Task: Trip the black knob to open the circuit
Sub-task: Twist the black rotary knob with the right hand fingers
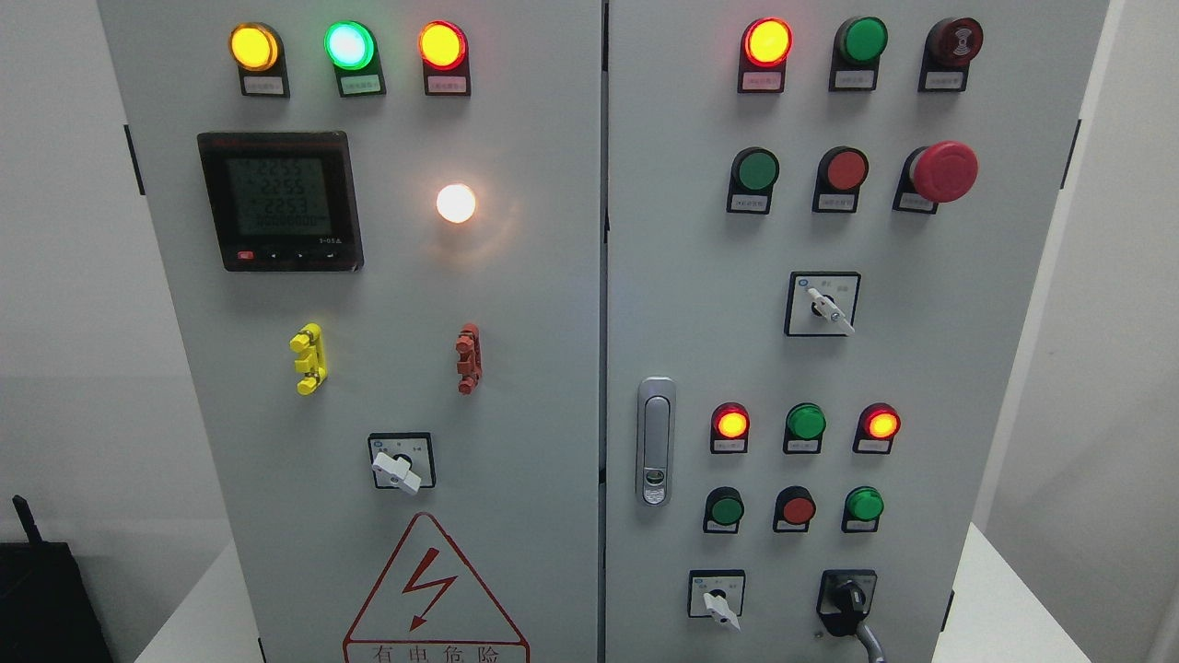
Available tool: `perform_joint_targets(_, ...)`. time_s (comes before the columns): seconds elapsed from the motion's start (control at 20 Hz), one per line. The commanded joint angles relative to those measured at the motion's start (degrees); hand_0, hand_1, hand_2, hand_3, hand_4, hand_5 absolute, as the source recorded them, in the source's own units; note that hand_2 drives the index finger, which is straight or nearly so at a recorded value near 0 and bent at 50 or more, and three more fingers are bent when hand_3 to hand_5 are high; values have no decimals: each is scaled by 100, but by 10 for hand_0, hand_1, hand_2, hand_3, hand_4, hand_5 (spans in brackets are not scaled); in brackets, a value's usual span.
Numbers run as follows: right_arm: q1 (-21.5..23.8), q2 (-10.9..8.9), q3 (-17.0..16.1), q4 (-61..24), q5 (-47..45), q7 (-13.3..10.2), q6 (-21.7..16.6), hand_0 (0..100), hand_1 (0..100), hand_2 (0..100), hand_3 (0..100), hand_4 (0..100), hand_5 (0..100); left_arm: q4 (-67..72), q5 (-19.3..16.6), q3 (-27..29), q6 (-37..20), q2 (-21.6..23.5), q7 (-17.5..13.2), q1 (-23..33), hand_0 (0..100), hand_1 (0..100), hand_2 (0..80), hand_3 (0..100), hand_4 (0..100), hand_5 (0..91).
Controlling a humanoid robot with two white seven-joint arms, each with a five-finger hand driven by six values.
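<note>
- The black knob (848, 599) is sitting at the lower right of the right-hand cabinet door (995, 368), on a black square plate, with a grey cable (870, 640) running down from below it.
- No robot hand is showing in the head view, so its state cannot be told; neither arm is entering the picture.
- Risk: the white selector switch (718, 603) is standing just to the left of the black knob. An approach drifting left is likely to turn the wrong control.
- Risk: the cable is hanging right under the knob. Fingers coming up from below are likely to snag it.
- Risk: the knob appears small, dark and smooth-moulded; a shallow grip is likely to slip before the switch trips.
- Risk: the green button (864, 505) and the red button (795, 508) are sitting just above; a high approach could press one.
- Materials: the cabinet is showing flat, grey painted sheet metal with a matte finish.
- The indicator lamps (767, 41) are round, glossy domes, several glowing.
- The emergency stop (941, 171) is a red mushroom-shaped cap, well above the knob.
- The door latch (655, 442) is an upright metallic oval near the centre seam.
- A white desk (995, 608) is showing beside the cabinet's lower right.
</note>
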Motion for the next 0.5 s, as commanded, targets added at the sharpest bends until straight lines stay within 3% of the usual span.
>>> perform_joint_targets(0.0,-90,25,167,-170,2,69,-54,0,94,102,1000,1000,1000,-1,14,7,-10,-9,1,-14,120,389,0,0,0,0)
perform_joint_targets(0.45,-116,25,237,-170,2,78,-54,0,95,106,1000,1000,1000,-1,14,7,-18,0,1,-23,120,389,0,0,0,0)
